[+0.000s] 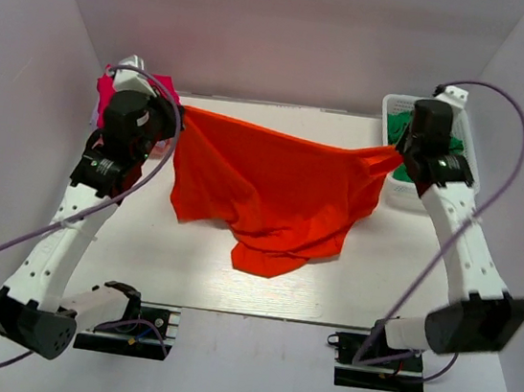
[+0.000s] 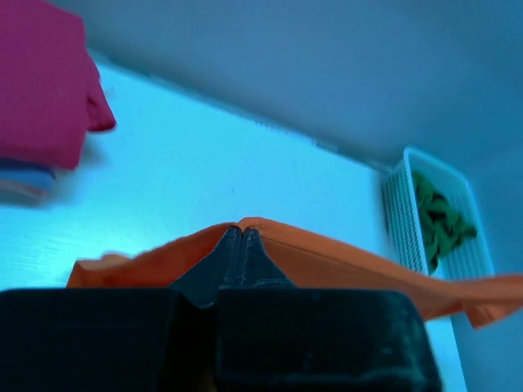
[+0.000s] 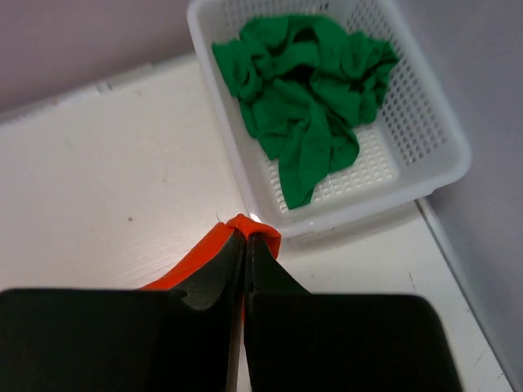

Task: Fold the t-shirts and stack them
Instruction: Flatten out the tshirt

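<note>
White table (image 1: 184,273) beneath; the left pincer (image 1: 177,125) and right pincer (image 1: 398,156) each pinch an edge of the orange-red t-shirt (image 1: 272,193), hung stretched between them. Spreading step; next, probably lower it flat.

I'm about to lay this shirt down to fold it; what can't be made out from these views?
1. The layers under the magenta t-shirt: blurred and cut off by the left wrist view's edge; the left arm covers them from above.
2. The green t-shirts in the basket: crumpled together, count unclear.
3. The table beneath the orange-red t-shirt: hidden by hanging cloth, top view.
</note>
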`<move>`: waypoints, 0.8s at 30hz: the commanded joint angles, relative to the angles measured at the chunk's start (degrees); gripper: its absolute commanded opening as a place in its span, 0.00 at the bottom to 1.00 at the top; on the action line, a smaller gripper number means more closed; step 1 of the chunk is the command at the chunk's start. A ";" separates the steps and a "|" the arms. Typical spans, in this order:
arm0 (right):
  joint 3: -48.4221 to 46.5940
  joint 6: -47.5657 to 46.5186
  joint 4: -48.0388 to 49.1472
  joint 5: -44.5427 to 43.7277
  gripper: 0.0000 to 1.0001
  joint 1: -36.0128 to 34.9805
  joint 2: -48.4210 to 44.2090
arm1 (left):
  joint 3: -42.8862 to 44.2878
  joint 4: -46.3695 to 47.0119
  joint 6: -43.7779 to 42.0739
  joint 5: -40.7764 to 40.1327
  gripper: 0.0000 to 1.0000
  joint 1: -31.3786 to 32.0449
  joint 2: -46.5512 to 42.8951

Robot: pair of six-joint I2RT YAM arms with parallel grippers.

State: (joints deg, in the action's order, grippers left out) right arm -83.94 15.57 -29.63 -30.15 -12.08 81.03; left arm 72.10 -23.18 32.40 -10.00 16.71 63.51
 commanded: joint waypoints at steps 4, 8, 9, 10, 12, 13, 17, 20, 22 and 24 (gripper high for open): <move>-4.55 -7.04 3.34 -0.97 0.00 0.30 -14.83 | 7.71 -2.84 -4.00 -10.74 0.00 -0.27 -6.18; -8.33 -10.38 3.17 4.72 0.00 0.21 -20.56 | 10.34 -1.08 -6.47 -8.21 0.00 -0.27 -10.59; -10.00 -11.17 2.82 5.53 0.00 0.12 -21.35 | 11.83 -1.08 -7.00 -7.50 0.00 0.25 -12.25; -10.88 -11.53 2.47 6.50 0.00 0.04 -23.45 | 12.54 -1.08 -7.00 -6.97 0.00 0.25 -12.87; -14.90 -12.67 2.03 10.81 0.00 0.03 -25.12 | 15.42 -1.95 -8.40 -5.12 0.00 0.25 -14.45; -15.89 -13.11 1.42 11.42 0.00 -0.05 -25.66 | 16.57 -2.57 -8.41 -5.12 0.00 0.25 -14.46; -25.54 -14.95 -1.22 16.17 0.00 0.21 -26.63 | 20.89 -4.07 -8.41 -2.33 0.00 0.25 -18.31; -31.27 -17.14 -1.75 18.28 0.00 0.03 -27.33 | 22.90 -2.05 -8.41 3.82 0.00 -0.27 -20.61; -35.58 -17.94 -1.75 20.56 0.00 -0.05 -28.03 | 28.26 -5.10 -8.41 6.21 0.00 -0.27 -20.61; -39.17 -17.95 -1.49 23.28 0.00 -0.05 -28.83 | 32.57 -6.52 -8.41 7.71 0.00 -0.27 -20.61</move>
State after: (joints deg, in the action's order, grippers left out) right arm -118.45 0.80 -32.77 -10.13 -12.27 53.30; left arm 99.85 -27.86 25.17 -5.61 16.97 42.96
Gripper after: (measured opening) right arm 0.010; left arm 0.026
